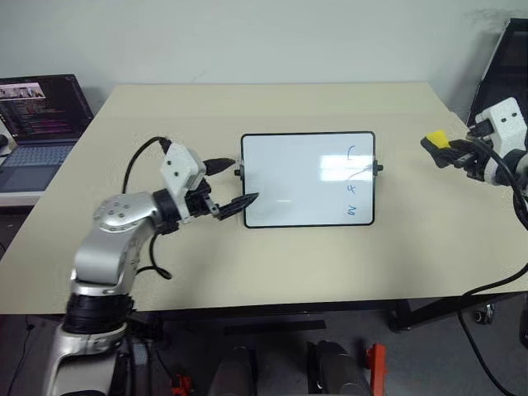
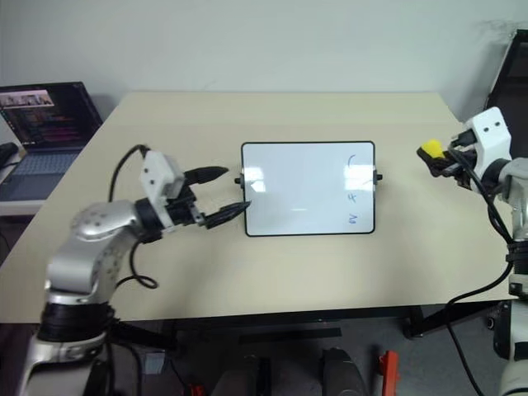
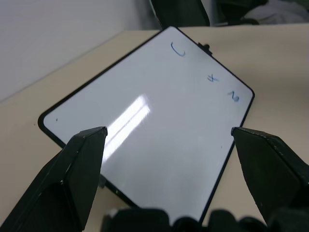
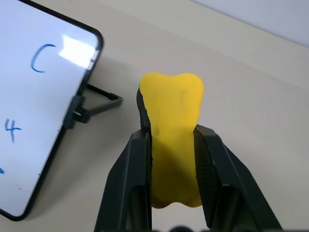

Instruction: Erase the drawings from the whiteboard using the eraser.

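The whiteboard (image 1: pixel 307 178) lies flat in the middle of the table, black-framed, with small knobs at its short sides. Three blue drawings sit in a column near its right edge: a curve (image 1: pixel 351 153), a cross-like squiggle (image 1: pixel 351 188) and a zigzag (image 1: pixel 351 210). My left gripper (image 1: pixel 234 183) hovers open at the board's left edge, one finger over the lower left corner. My right gripper (image 1: pixel 436 147) is raised to the right of the board, apart from it, shut on the yellow eraser (image 4: pixel 172 130). The eraser's far end sticks out past the fingertips (image 4: pixel 140 145).
An open laptop (image 1: pixel 40 124) stands on a side surface to the far left. The beige table (image 1: pixel 272 264) has bare surface all around the board. A dark screen stands at the far right. Black cables hang from both arms.
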### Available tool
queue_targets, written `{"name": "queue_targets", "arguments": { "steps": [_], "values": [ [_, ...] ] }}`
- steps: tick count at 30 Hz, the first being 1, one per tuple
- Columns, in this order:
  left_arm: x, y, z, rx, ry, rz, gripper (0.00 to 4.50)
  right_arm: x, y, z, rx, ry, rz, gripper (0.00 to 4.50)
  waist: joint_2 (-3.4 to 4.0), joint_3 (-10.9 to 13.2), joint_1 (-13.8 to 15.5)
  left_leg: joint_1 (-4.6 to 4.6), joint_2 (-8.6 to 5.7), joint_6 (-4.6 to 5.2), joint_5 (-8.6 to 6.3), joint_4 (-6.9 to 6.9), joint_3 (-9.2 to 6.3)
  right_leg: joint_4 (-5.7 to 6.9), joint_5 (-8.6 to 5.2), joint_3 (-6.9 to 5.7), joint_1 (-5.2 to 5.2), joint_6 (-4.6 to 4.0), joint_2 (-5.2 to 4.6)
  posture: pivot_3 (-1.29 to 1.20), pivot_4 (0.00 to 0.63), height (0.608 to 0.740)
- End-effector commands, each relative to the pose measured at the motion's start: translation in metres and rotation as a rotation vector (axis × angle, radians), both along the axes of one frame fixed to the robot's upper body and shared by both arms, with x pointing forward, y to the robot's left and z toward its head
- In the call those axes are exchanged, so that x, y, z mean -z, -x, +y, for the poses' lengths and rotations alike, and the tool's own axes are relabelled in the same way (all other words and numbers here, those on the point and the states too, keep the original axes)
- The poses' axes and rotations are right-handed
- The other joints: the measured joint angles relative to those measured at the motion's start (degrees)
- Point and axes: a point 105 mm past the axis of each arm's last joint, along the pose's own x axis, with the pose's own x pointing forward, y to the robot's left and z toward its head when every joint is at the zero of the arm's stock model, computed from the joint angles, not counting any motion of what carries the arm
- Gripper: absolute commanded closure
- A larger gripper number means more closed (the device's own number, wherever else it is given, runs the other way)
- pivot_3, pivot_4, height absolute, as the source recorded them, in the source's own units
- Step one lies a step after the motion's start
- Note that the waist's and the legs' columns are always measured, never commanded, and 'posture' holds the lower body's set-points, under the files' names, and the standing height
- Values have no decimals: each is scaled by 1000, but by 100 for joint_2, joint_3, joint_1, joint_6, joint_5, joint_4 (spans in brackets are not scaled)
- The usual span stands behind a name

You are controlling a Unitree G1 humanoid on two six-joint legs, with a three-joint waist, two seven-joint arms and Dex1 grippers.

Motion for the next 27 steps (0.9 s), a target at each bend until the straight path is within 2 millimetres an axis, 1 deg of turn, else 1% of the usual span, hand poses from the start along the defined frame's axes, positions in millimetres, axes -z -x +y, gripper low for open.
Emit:
{"name": "queue_targets", "arguments": {
  "steps": [1,5,8,10,13,16,20,24,27],
  "values": [
    [-16,9,-5,43,-33,-82,0,-29,0,26,-93,26,-101,3632,0,0,0,0,0,0,0,0,0,0,-1,-1,0,1,0,0,150,740],
    [-22,10,-14,68,-10,-111,0,-31,-2,48,-174,60,-129,3632,0,0,2,-1,3,0,0,0,0,0,0,-2,-1,0,0,0,150,740],
    [-22,10,-17,78,-11,-117,0,-33,-3,66,-246,87,-166,3632,0,0,0,-2,4,0,0,0,0,-1,0,-4,-1,-1,1,0,150,740],
    [-22,10,-17,82,-18,-118,0,-34,-4,80,-300,140,-205,3632,0,0,-6,-2,4,0,0,-1,0,0,0,-3,-2,-1,1,0,150,740],
    [-20,11,-18,92,-43,-122,0,-32,-8,95,-362,235,-239,3632,0,0,-9,-2,5,0,0,-1,1,0,0,-3,-3,-1,2,0,150,740],
    [-17,11,-19,101,-75,-135,0,-28,-16,105,-403,350,-267,3635,0,0,-10,-3,4,0,0,-1,2,-1,0,-3,-4,-1,2,0,150,740],
    [-9,10,-21,110,-116,-144,0,-24,-28,117,-460,397,-281,3640,-1,0,-18,-1,5,0,0,-1,3,-1,3,-3,-4,-7,2,0,150,740],
    [-9,10,-24,114,-109,-151,0,-22,-44,121,-479,460,-307,3640,0,1,-18,-3,6,0,0,-2,2,-1,4,-4,-6,-9,3,0,150,740],
    [-10,11,-23,108,-106,-153,0,-18,-51,120,-487,501,-307,3640,-1,1,-18,-4,6,0,0,-3,2,-3,4,-4,-7,-10,3,0,150,740]
  ]
}}
